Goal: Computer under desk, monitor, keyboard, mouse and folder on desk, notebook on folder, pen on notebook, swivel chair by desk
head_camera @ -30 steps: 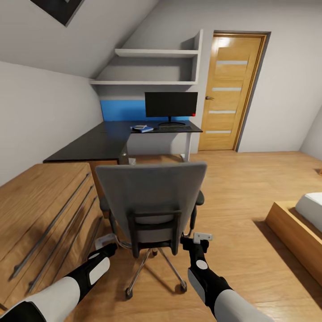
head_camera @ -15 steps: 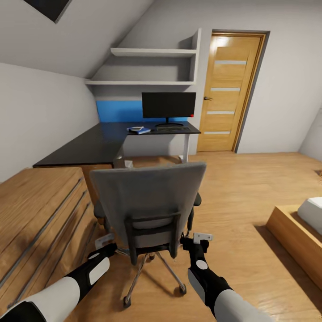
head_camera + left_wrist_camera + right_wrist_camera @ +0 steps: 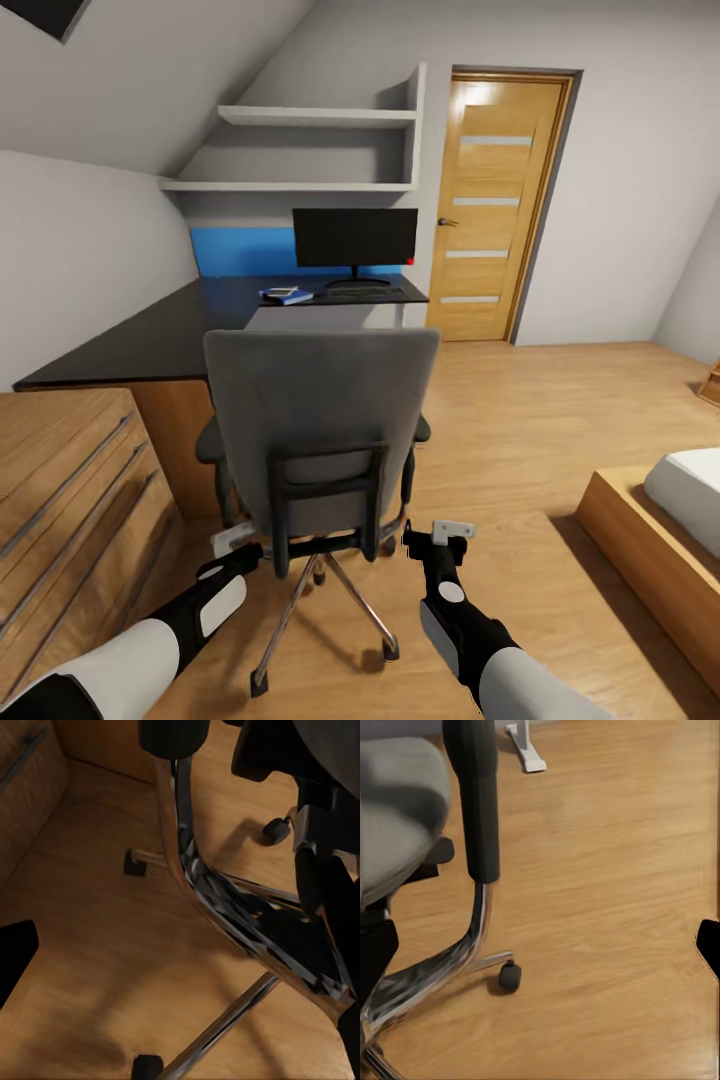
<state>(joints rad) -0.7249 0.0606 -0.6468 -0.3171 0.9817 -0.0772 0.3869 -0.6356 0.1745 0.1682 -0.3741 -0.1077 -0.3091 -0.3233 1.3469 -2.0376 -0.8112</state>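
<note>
The grey swivel chair (image 3: 320,420) stands with its back to me, close in front of the black desk (image 3: 150,340). On the desk's far end sit the black monitor (image 3: 355,238), the dark keyboard (image 3: 365,292) and the blue folder (image 3: 287,297) with a light notebook (image 3: 283,291) on it. My left gripper (image 3: 237,545) and right gripper (image 3: 438,535) are open, one on each side of the chair's lower back frame. The chair's chrome base (image 3: 225,900) and an armrest post (image 3: 472,802) show between the fingers. The computer is hidden behind the chair. Mouse and pen are too small to tell.
A light wooden dresser (image 3: 70,500) with bar handles runs along the left. A bed on a wooden frame (image 3: 670,520) stands at the right. A wooden door (image 3: 490,200) is beyond the desk, and wall shelves (image 3: 300,150) hang above it. Open wooden floor lies to the right.
The camera has moved forward and the whole view has shifted. The chair has rolled nearer the desk, staying between my grippers, and now covers the space under the desk.
</note>
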